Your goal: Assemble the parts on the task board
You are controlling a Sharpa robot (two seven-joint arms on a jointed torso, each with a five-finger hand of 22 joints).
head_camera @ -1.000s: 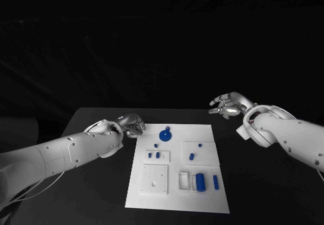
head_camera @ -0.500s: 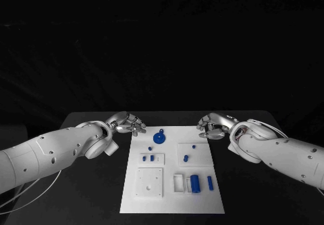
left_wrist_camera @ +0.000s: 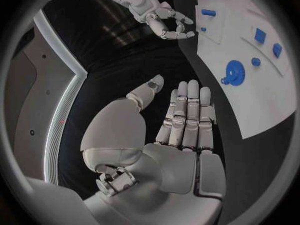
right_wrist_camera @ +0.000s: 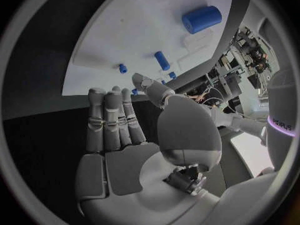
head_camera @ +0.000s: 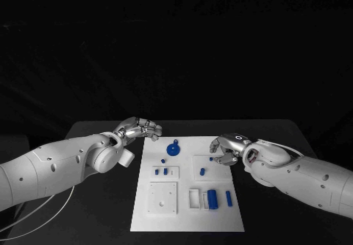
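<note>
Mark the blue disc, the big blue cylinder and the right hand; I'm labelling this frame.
blue disc (head_camera: pixel 173 149), head view, centre of its face.
big blue cylinder (head_camera: pixel 213 198), head view, middle of its side.
right hand (head_camera: pixel 226 148), head view, back of the hand.

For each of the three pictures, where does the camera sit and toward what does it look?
Head view: on the robot's head, looking down at the task board; both arms show, left hand, right hand.
Left wrist view: behind the left hand, facing the board's edge.
Right wrist view: behind the right hand, facing the board.
Shared: the blue round part shows in head and left wrist views.
</note>
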